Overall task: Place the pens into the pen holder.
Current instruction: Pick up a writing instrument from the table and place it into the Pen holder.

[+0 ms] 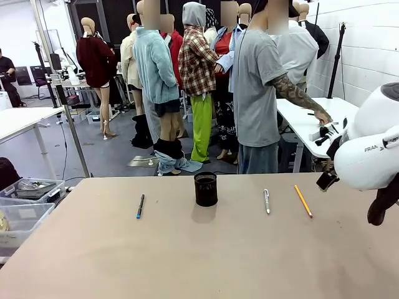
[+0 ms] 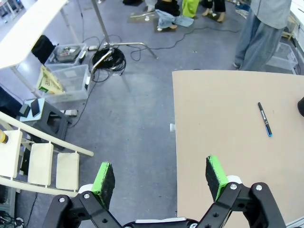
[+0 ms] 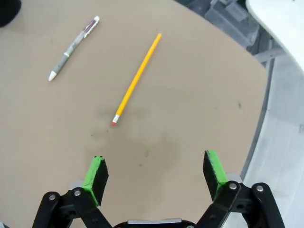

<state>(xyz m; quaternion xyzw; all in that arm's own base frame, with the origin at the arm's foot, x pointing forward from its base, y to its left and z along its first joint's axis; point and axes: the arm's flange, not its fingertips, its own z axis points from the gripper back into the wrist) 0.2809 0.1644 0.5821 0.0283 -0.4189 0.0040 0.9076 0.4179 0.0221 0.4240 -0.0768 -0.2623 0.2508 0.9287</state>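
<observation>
Tan tabletop (image 1: 187,249), w/ all task items resting on it, well apart from each other.

L gripper (image 2: 159,166): jaws spread wide, nothing btwn the green pads (image 2: 104,178). It hangs astride the table's side edge (image 2: 175,142), one pad over the grey floor (image 2: 133,123), the other over the board. Dark pen w/ blue end (image 2: 264,119) lies ahead and out past the over-table pad, well apart from it, w/ open board all the way btwn. On the floor side, ahead of the gripper and lower down: plastic bins (image 2: 66,80), a cable coil (image 2: 108,59) and a stand's foot (image 2: 128,45). Table's far corner is nearly straight ahead.

R gripper (image 3: 154,159): jaws likewise wide apart and empty, over bare board. Orange pencil (image 3: 137,78) lies ahead, slanted, eraser end nearest, just ahead of the pad on the picture's left and not touching it. White-silver pen (image 3: 73,48) is further ahead and more to that same side, apart from the pencil. Table's rounded edge (image 3: 259,95) runs close past the other pad, w/ floor beyond.

Front view: pen holder (image 1: 206,189) stands upright mid-table, btwn dark pen and white-silver pen, touching neither. All three pens lie on the board outside it. Person (image 1: 255,93) stands past the far edge, turned toward another table.
</observation>
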